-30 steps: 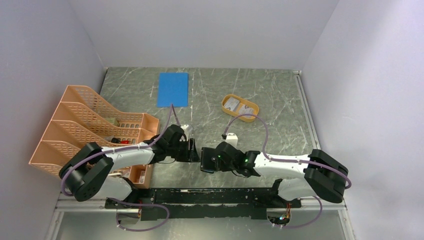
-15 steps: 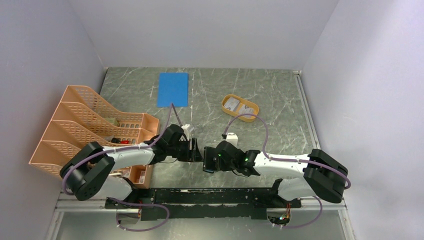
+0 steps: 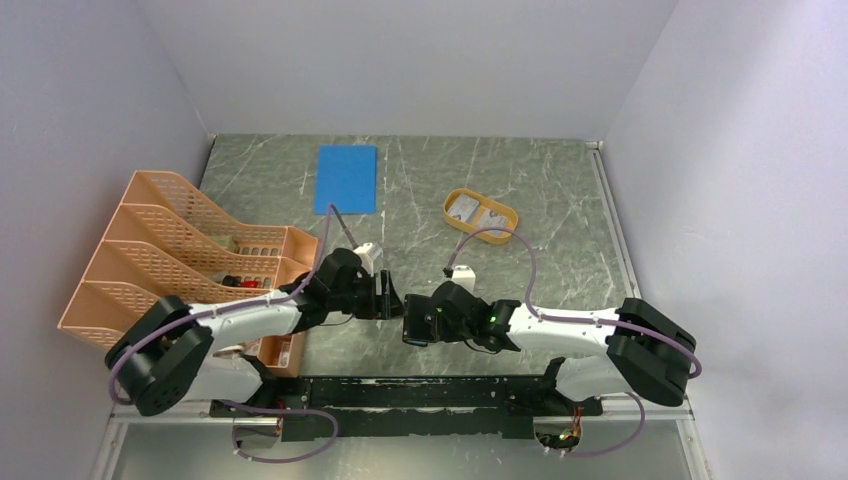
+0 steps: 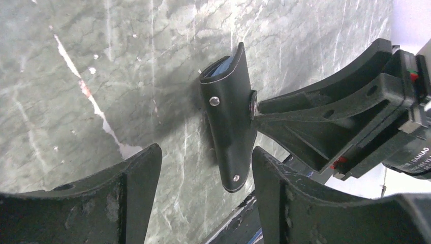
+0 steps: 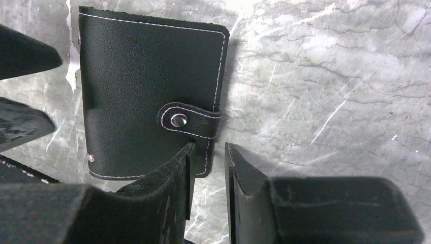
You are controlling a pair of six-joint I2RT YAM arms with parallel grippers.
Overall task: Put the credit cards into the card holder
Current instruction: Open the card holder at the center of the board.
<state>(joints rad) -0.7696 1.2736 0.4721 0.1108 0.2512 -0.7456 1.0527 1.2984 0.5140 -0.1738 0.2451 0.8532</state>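
Observation:
The card holder (image 5: pixel 147 96) is a black wallet, closed, with its snap tab fastened. It sits between the two grippers near the table's front middle and is mostly hidden in the top view. My right gripper (image 5: pixel 208 147) is nearly closed on the wallet's edge just below the tab. In the left wrist view the wallet (image 4: pixel 231 132) is seen edge-on, raised off the marble, with the right fingertips (image 4: pixel 262 107) on its face. My left gripper (image 4: pixel 204 152) is open, and the wallet's lower tip lies between its fingers without touching them. The credit cards (image 3: pixel 464 207) lie in the orange oval tray.
The orange oval tray (image 3: pixel 505 222) sits at the back right of centre. A blue flat sheet (image 3: pixel 346 178) lies at the back. An orange mesh file rack (image 3: pixel 180 250) stands along the left side, close to the left arm.
The left wrist has shifted slightly away from the table's front edge and its forearm has swung a little. The right arm has barely moved.

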